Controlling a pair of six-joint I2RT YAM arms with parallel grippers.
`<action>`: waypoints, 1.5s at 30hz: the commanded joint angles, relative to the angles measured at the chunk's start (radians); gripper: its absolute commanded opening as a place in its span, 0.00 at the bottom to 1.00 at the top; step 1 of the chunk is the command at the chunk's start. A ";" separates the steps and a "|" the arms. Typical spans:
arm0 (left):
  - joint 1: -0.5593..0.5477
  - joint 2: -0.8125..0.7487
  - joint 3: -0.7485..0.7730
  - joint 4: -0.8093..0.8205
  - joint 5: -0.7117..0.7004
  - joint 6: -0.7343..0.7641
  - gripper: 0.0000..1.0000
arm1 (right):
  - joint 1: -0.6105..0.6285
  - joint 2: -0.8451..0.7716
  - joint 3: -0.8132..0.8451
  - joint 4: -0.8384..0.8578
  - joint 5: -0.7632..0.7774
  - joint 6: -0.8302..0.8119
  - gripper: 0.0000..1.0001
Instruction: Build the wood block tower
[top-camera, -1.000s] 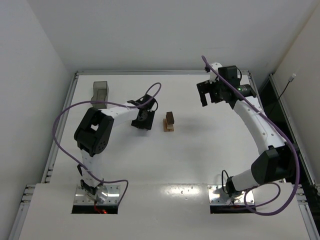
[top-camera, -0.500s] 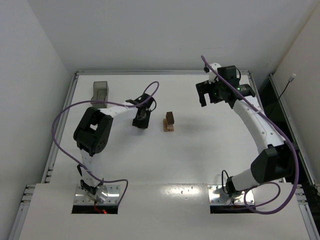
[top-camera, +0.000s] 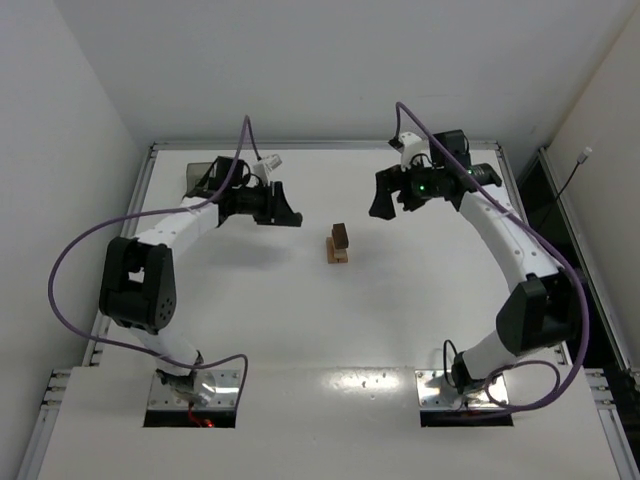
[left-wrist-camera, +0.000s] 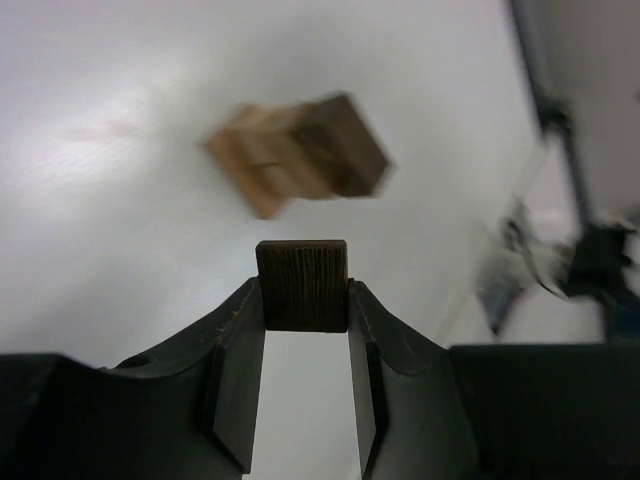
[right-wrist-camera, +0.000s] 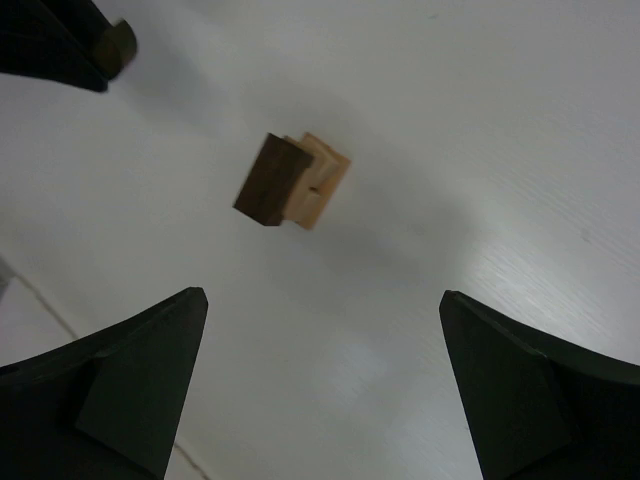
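Note:
The tower (top-camera: 339, 243) is a short stack of tan blocks with a dark brown block on top, standing mid-table. It also shows in the left wrist view (left-wrist-camera: 300, 155) and the right wrist view (right-wrist-camera: 292, 181). My left gripper (top-camera: 287, 212) is raised left of the tower; in its wrist view it (left-wrist-camera: 302, 290) is shut on a dark brown wood block (left-wrist-camera: 302, 285). That block's tip shows in the right wrist view (right-wrist-camera: 118, 42). My right gripper (top-camera: 384, 201) hovers right of the tower, open and empty (right-wrist-camera: 322, 297).
A grey translucent box (top-camera: 201, 176) stands at the back left, partly behind the left arm. Purple cables loop over both arms. The table's raised rim (top-camera: 320, 146) runs along the far side.
My left arm has lifted and swung up from the table beside the tower, holding the dark block. My right gripper has moved left and down toward the tower.

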 joint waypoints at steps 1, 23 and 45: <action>-0.002 0.007 -0.046 0.106 0.593 0.003 0.00 | -0.003 0.063 0.058 0.029 -0.332 0.043 1.00; 0.030 0.158 0.181 -0.461 0.975 0.443 0.00 | 0.073 0.149 -0.023 0.294 -0.739 0.329 0.70; -0.037 0.080 0.190 -0.391 0.975 0.356 0.00 | 0.187 0.275 0.053 0.294 -0.739 0.369 0.68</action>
